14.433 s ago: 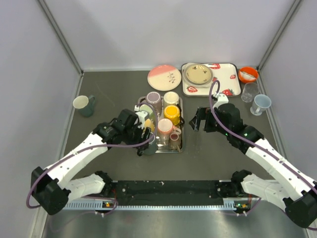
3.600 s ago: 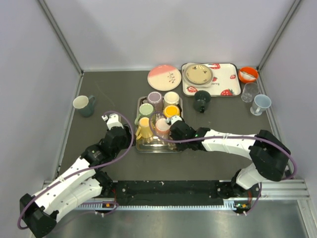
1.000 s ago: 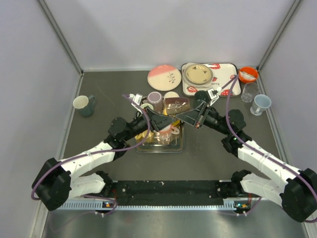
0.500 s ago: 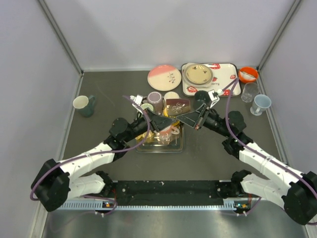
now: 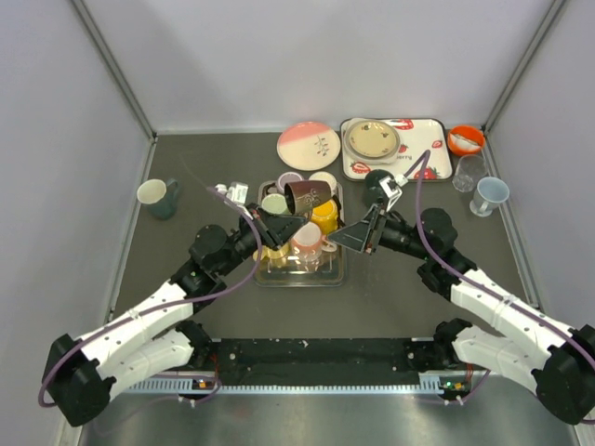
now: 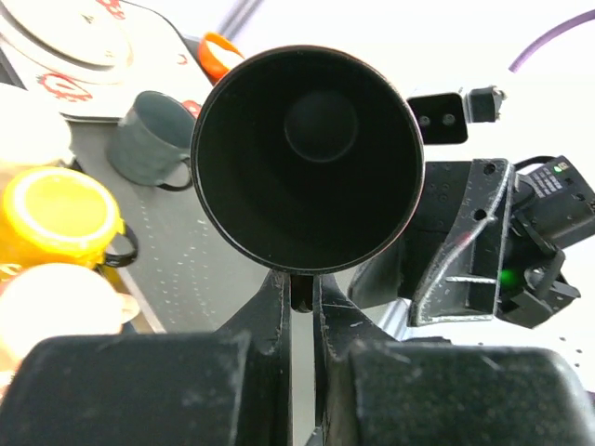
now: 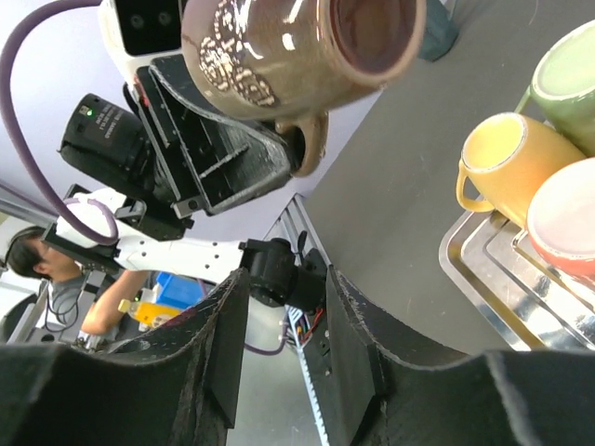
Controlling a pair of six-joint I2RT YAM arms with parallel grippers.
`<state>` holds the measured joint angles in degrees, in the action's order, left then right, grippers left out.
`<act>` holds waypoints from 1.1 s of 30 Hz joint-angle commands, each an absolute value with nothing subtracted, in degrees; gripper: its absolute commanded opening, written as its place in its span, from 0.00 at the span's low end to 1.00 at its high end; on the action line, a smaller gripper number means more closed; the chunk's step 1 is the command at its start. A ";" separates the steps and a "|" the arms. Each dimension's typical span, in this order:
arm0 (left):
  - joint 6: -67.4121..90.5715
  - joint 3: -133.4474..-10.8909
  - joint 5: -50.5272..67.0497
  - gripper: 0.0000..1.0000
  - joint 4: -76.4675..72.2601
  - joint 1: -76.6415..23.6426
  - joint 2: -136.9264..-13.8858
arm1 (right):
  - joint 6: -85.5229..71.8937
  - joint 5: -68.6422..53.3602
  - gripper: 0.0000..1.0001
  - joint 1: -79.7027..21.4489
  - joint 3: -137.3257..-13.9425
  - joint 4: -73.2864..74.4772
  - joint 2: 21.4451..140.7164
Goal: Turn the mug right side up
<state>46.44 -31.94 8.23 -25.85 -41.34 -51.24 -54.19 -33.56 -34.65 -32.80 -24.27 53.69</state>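
The brown mug (image 5: pixel 309 195) with a pale pattern hangs on its side in the air above the tray. My left gripper (image 5: pixel 284 217) is shut on its handle. In the left wrist view the mug's dark mouth (image 6: pixel 307 167) faces the camera, and the handle is pinched in the left gripper (image 6: pixel 300 295). My right gripper (image 5: pixel 346 236) stands open to the right of the mug, apart from it, with nothing between its fingers. The right wrist view shows the mug (image 7: pixel 279 46) above and beyond the open right gripper (image 7: pixel 286 283).
Below the mug, a silver tray (image 5: pixel 299 278) holds a yellow mug (image 5: pixel 323 216), a pink one (image 5: pixel 307 240) and several others. A grey-green mug (image 5: pixel 158 197) stands at the left. At the back are a dark mug (image 5: pixel 376 181), a pink plate (image 5: pixel 308 145), a strawberry tray (image 5: pixel 423 149), an orange bowl (image 5: pixel 465 139) and a blue cup (image 5: pixel 489 193).
My right gripper has opened, let go of the mug and drawn back to the right. The left gripper has closed on the handle and now carries the mug alone, slightly further left.
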 commanded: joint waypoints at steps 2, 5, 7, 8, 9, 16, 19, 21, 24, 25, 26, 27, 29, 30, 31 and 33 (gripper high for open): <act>35.28 -35.32 -3.76 0.00 -16.29 -41.31 -43.78 | -50.46 -34.46 0.40 -35.24 -37.35 -20.85 52.30; 26.76 -40.76 -13.92 0.00 -1.22 -41.22 -40.70 | -44.14 -29.65 0.41 -35.33 -39.37 -9.79 50.19; 21.82 -46.21 -17.04 0.00 6.56 -40.26 -41.91 | -39.23 -26.04 0.47 -35.42 -41.30 -1.89 48.70; 18.58 -48.41 -19.66 0.00 15.29 -39.47 -43.23 | -37.72 -25.06 0.49 -35.51 -42.00 -0.19 48.52; 18.72 -53.04 -22.21 0.00 19.64 -37.81 -44.81 | -36.40 -24.00 0.50 -35.51 -43.23 2.78 48.34; 20.83 -62.14 -20.92 0.00 36.47 -25.15 -57.29 | -33.31 -16.44 0.52 -35.60 -42.72 10.10 46.94; 20.83 -61.18 -18.90 0.00 37.62 -20.49 -60.72 | -33.66 -16.17 0.52 -35.59 -40.96 10.28 45.88; 21.53 -58.98 -17.85 0.00 37.44 -16.99 -62.57 | -33.66 -16.17 0.52 -35.51 -39.82 10.37 45.70; 23.20 -56.52 -17.23 0.00 37.53 -13.29 -66.00 | -33.40 -16.26 0.52 -35.51 -38.94 10.63 45.44; 23.38 -55.99 -17.14 0.00 36.66 -12.58 -67.22 | -33.31 -16.26 0.52 -35.59 -38.67 10.72 45.35; 23.55 -55.12 -17.05 0.00 36.22 -11.87 -67.67 | -33.22 -16.26 0.52 -35.51 -38.24 10.64 45.09; 23.55 -54.93 -16.96 0.00 35.69 -10.21 -68.28 | -33.14 -16.35 0.52 -35.59 -38.06 10.63 45.00; 23.03 -54.93 -16.70 0.00 34.46 -8.45 -70.22 | -33.13 -16.70 0.52 -35.60 -37.27 10.63 45.00; 22.85 -55.11 -16.70 0.00 34.11 -7.05 -71.88 | -33.13 -17.05 0.52 -35.51 -37.09 10.55 45.17; 22.76 -55.46 -16.53 0.00 33.84 -6.25 -72.85 | -33.05 -17.31 0.52 -35.59 -36.83 10.63 45.26; 22.68 -56.77 -15.12 0.00 33.14 -3.70 -75.74 | -32.96 -17.23 0.52 -35.60 -36.21 10.63 45.44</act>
<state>22.61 -54.06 -16.47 37.85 -7.25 -72.69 -34.17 -17.15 -34.87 -37.10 11.60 46.24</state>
